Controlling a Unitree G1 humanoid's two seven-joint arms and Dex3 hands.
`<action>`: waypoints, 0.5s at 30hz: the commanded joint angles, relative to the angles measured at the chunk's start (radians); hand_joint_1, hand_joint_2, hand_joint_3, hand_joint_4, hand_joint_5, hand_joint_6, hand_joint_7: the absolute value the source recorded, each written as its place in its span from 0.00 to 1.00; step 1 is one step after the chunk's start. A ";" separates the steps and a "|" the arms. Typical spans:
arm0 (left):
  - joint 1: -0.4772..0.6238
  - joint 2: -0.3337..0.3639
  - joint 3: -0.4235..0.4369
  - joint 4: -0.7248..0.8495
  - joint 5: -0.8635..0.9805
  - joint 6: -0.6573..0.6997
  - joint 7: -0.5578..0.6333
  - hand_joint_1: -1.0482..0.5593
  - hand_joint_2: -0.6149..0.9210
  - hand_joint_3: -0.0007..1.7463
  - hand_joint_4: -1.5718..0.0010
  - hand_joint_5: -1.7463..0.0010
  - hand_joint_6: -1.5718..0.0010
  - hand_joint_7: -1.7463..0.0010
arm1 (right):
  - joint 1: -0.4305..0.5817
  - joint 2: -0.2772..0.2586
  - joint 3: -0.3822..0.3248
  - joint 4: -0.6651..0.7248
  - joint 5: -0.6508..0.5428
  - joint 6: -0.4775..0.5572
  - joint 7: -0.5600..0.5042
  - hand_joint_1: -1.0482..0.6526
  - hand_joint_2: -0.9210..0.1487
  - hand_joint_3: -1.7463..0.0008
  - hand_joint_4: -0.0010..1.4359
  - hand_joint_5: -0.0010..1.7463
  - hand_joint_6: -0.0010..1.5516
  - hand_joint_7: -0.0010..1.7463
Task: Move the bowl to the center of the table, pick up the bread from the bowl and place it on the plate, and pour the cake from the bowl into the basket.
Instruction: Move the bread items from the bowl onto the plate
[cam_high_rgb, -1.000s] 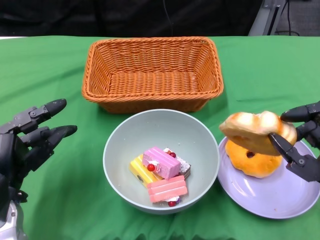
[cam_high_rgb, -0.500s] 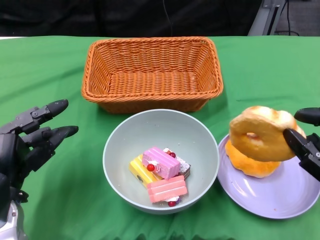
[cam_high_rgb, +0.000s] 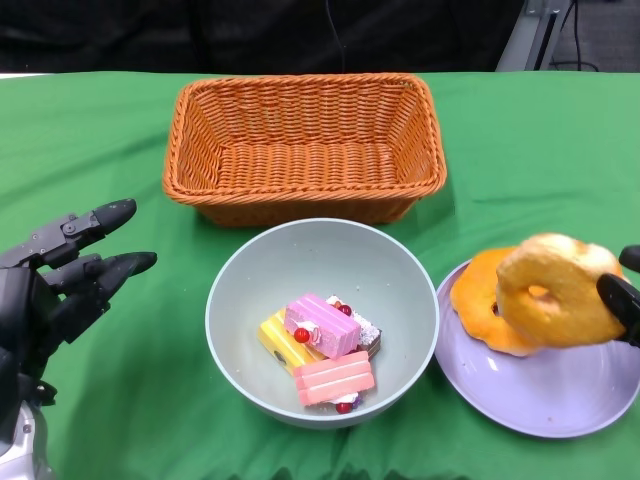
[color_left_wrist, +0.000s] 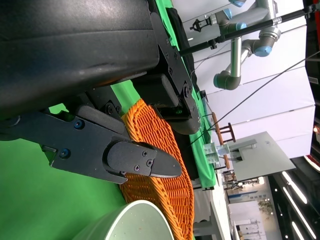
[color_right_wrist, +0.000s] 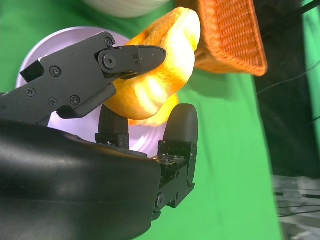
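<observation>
The green worktop (cam_high_rgb: 100, 130) carries the lot here, with the wicker basket (cam_high_rgb: 305, 145) at the far side and nothing inside it. Just in front sits the pale bowl (cam_high_rgb: 250, 290), mid-table, cake pieces (cam_high_rgb: 320, 350) piled in its bottom and no bread left in there. To its right, rim nearly touching, the purple plate (cam_high_rgb: 550, 395) has one orange bread ring (cam_high_rgb: 480, 300) lying flat on it.

The right robot hand (cam_high_rgb: 625, 300) pinches a second bread ring (cam_high_rgb: 560, 290), tilted on edge above the plate and overlapping the first. There's the danger: released on edge, it could roll off the rim onto the cloth, or knock its neighbour towards the bowl. It looks wiser to lower and flatten it before letting go.

The left robot hand (cam_high_rgb: 60, 275) hovers beside the bowl, fingers spread, holding nothing. The pour is next, and loose cakes could overshoot that basket if tipped fast.
</observation>
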 joint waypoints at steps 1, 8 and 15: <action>0.006 0.018 -0.004 -0.003 0.006 -0.008 0.003 0.35 1.00 0.11 0.27 0.98 0.43 1.00 | -0.010 -0.032 -0.010 0.015 0.005 0.027 0.028 0.60 0.00 0.68 0.19 1.00 0.12 0.81; 0.008 0.020 -0.006 0.000 0.013 -0.009 0.005 0.35 1.00 0.11 0.27 0.98 0.43 1.00 | -0.020 -0.048 0.010 0.050 -0.011 0.081 0.063 0.61 0.00 0.67 0.20 1.00 0.12 0.85; 0.010 0.018 -0.009 0.000 0.009 -0.007 -0.002 0.36 1.00 0.11 0.27 0.99 0.44 1.00 | -0.025 -0.081 0.042 0.092 -0.019 0.117 0.123 0.61 0.00 0.68 0.18 1.00 0.08 0.91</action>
